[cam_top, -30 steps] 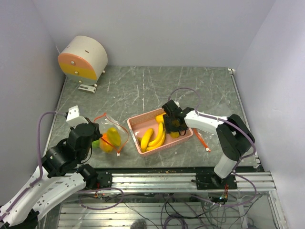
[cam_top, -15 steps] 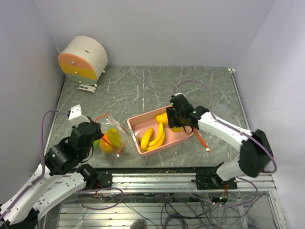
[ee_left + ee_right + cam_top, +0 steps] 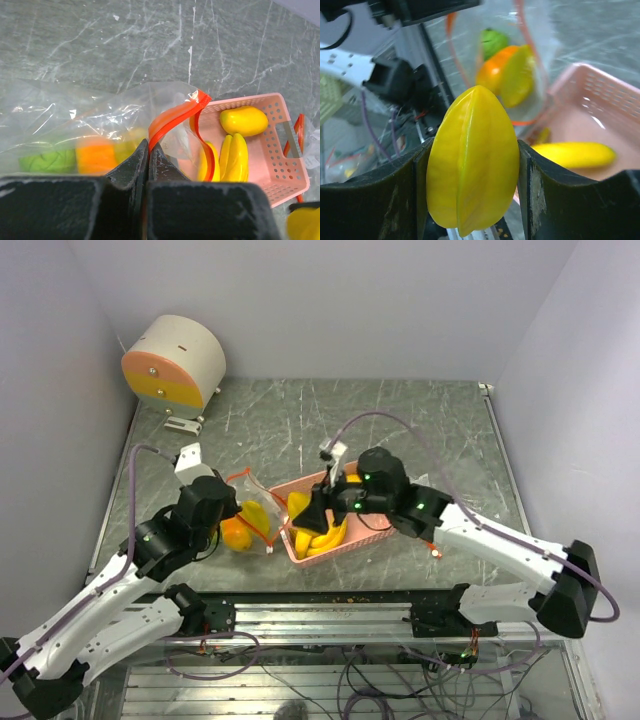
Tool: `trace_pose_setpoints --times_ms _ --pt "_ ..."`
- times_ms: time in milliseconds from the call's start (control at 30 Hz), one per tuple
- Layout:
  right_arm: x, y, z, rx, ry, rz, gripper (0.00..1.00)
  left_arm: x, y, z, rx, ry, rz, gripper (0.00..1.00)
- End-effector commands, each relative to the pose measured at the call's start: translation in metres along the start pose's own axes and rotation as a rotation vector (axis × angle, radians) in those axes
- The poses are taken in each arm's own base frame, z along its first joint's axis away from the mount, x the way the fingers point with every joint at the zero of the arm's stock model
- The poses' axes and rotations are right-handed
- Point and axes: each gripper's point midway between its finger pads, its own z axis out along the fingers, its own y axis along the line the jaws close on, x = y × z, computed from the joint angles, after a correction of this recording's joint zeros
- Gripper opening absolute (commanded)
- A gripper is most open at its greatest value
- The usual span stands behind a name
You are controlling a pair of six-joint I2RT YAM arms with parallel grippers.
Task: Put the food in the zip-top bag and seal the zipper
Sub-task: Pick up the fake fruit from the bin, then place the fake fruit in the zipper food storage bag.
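The clear zip-top bag (image 3: 243, 530) (image 3: 75, 112) lies left of the pink basket (image 3: 388, 527). Inside it are a bumpy green ball (image 3: 49, 162), an orange fruit (image 3: 95, 155) and a yellow piece. My left gripper (image 3: 236, 510) (image 3: 148, 148) is shut on the red-orange zipper (image 3: 172, 119) and holds the mouth up. My right gripper (image 3: 308, 510) (image 3: 472, 167) is shut on a ridged yellow fruit (image 3: 472, 160) (image 3: 299, 504), in the air over the basket's left end, beside the bag's mouth. Yellow bananas (image 3: 326, 537) (image 3: 235, 157) and a mango-like piece (image 3: 243, 120) lie in the basket.
A round cream-and-orange device (image 3: 175, 362) stands at the back left. A second clear bag with a red-orange zipper (image 3: 298, 122) lies just past the basket's right end. The aluminium rail (image 3: 330, 618) with the arm bases runs along the near edge.
My right gripper lifted the yellow fruit out of the basket's right part and swung left to the bag's mouth. My left gripper shifted right and further back with the zipper still pinched.
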Motion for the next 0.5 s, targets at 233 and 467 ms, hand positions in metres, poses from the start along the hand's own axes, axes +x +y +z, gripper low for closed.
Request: trace_pose_setpoints --times_ms 233,467 --pt "-0.033 0.029 0.062 -0.147 -0.099 -0.108 0.32 -0.011 -0.022 -0.004 0.091 -0.011 -0.058 0.07" --pt "-0.029 0.036 0.106 -0.235 -0.055 -0.101 0.32 -0.008 -0.017 -0.006 0.085 -0.006 -0.057 0.07"
